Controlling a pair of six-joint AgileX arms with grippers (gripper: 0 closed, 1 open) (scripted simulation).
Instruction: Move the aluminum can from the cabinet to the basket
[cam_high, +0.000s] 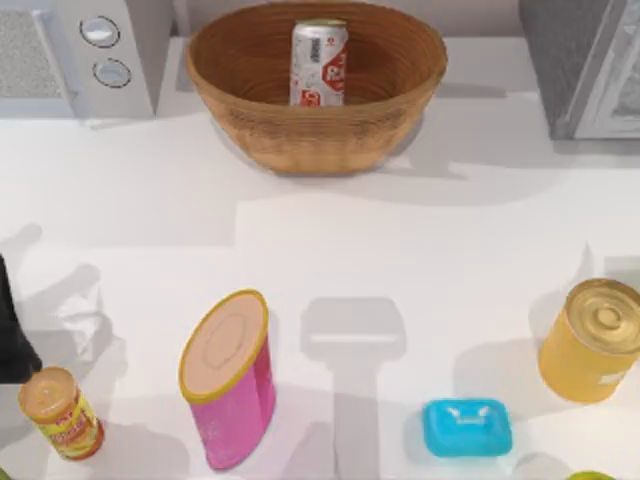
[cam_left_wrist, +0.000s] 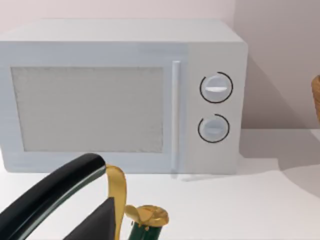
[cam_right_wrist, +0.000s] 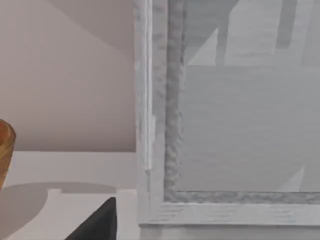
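Aluminum can (cam_high: 318, 62) upright inside basket (cam_high: 300, 135).

Silver-white aluminum can (cam_high: 319, 62) upright inside wicker basket (cam_high: 316, 130)

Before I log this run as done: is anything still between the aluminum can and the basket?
Nothing visible is. The aluminum can already stands upright inside the basket at the back of the table, apart from the cabinet at the back right.
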